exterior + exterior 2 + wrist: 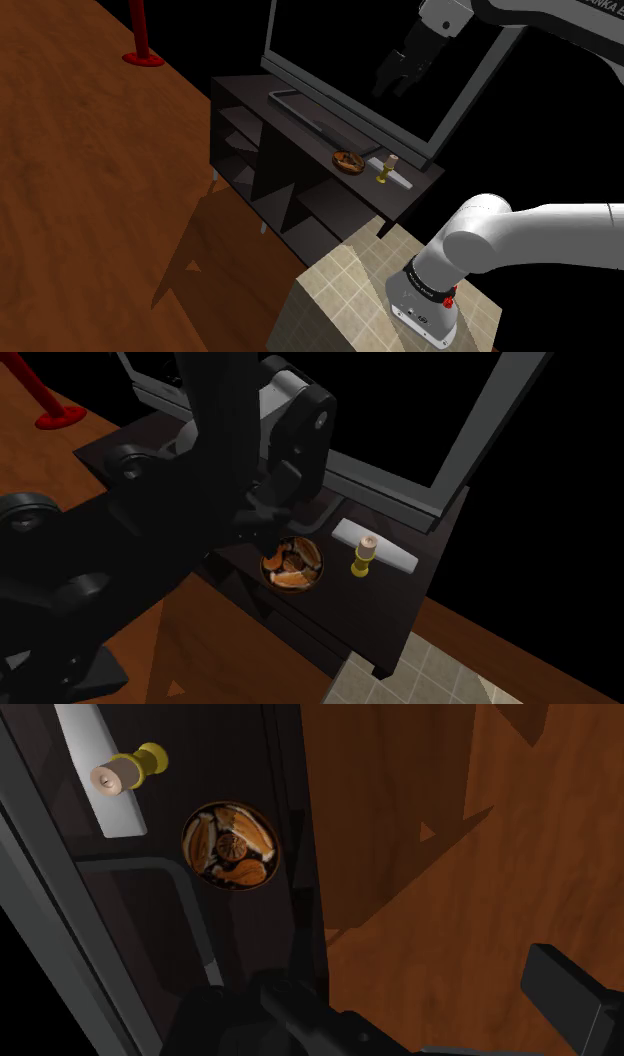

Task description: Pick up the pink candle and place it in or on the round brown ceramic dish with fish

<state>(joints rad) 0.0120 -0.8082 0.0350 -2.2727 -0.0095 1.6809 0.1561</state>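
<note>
On top of the dark counter (pixel 300 105), near its right end, the pale pink candle (pixel 388 163) stands upright in a yellow holder just in front of a flat grey strip (pixel 402 181). It is just right of the round brown fish dish (pixel 349 161), not touching it. End effector (pixel 396 85) hangs high before the screen (pixel 340 50), fingers spread, pinching nothing. Arm link (pixel 560 20) lettering reads partly "ANKA".

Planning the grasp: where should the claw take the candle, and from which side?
I'd take the candle by its pale upper cylinder, claw coming straight down. It stands upright on a yellow base, top unobstructed; the dish sits apart beside it, a flat grey strip close by.
</note>
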